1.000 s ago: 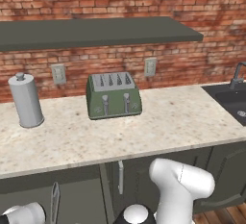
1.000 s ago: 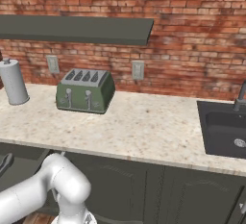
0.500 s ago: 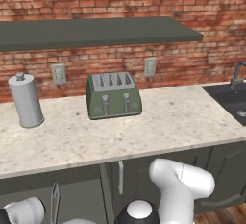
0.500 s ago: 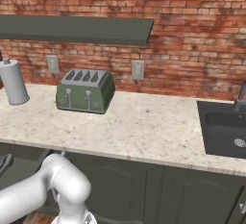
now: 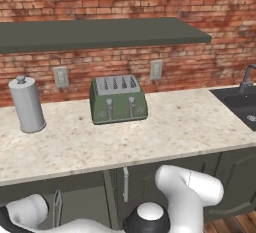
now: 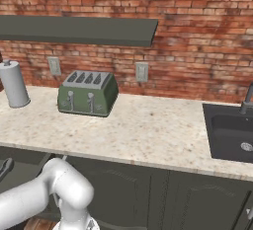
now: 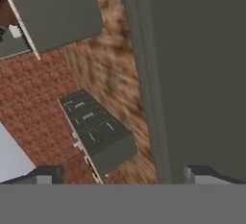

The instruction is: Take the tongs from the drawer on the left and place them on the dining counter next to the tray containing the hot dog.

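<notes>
My gripper (image 7: 123,176) is open, its two dark fingertips (image 7: 45,174) far apart with nothing between them. In the hand view it points sideways across the room beside a large dark grey-green cabinet front (image 7: 202,74) that stands close on the right, over the wooden floor (image 7: 115,88). The white arm (image 5: 187,192) bends down and to the left under the worktop's edge, and its elbow (image 6: 64,192) shows in the right base view. A dark grey-green front with a silver bar handle (image 5: 56,208) sits under the worktop's left end. The tongs are in the open drawer at the lower left; the tray, hot dog and dining counter are out of view.
On the speckled worktop (image 5: 165,132) stand a green toaster (image 5: 118,99) and a grey paper-towel holder (image 5: 27,104). A dark shelf (image 5: 100,33) hangs on the brick wall. A sink (image 6: 230,135) lies at the right end. A dark cabinet unit stands across the floor.
In the left base view the arm's lower links have risen slightly at the bottom edge. The worktop and everything on it are unchanged.
</notes>
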Controlling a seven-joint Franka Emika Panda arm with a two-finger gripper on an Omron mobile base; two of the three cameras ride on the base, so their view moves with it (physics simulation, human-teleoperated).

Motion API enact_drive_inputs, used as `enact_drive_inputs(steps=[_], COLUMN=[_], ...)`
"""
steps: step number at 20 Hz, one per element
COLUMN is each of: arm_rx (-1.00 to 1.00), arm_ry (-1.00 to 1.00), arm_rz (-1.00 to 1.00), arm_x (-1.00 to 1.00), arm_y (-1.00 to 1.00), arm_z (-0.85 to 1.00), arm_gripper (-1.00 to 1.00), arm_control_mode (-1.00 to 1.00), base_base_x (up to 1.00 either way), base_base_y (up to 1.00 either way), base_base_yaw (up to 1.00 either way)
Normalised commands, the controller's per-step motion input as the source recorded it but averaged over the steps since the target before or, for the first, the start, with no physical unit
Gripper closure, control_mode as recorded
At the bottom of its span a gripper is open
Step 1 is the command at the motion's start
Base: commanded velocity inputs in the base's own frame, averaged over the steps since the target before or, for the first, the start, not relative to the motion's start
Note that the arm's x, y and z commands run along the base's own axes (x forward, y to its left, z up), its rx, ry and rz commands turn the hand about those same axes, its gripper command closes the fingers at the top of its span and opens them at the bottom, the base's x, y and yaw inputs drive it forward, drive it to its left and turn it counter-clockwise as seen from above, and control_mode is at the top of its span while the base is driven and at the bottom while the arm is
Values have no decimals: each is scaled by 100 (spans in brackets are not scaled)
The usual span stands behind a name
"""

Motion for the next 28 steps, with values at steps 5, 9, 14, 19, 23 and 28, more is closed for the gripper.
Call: enact_drive_inputs(steps=[5, 9, 14, 19, 23, 28], arm_rx=[-9, -7, -2, 0, 0, 3], arm_ry=[-13, -21, -27, -24, -30, -28], arm_rz=[0, 0, 4, 9, 7, 2], arm_x=[20, 22, 22, 25, 13, 6], arm_y=[-17, -4, 0, 0, 0, 0], arm_z=[20, 15, 2, 0, 0, 6], arm_gripper=[-100, -100, -100, -100, -100, -100], arm_control_mode=[-100, -100, -100, -100, -100, -100], base_base_x=[0, 0, 0, 0, 0, 0], base_base_y=[0, 0, 0, 0, 0, 0], base_base_yaw=[0, 0, 0, 0, 0, 0])
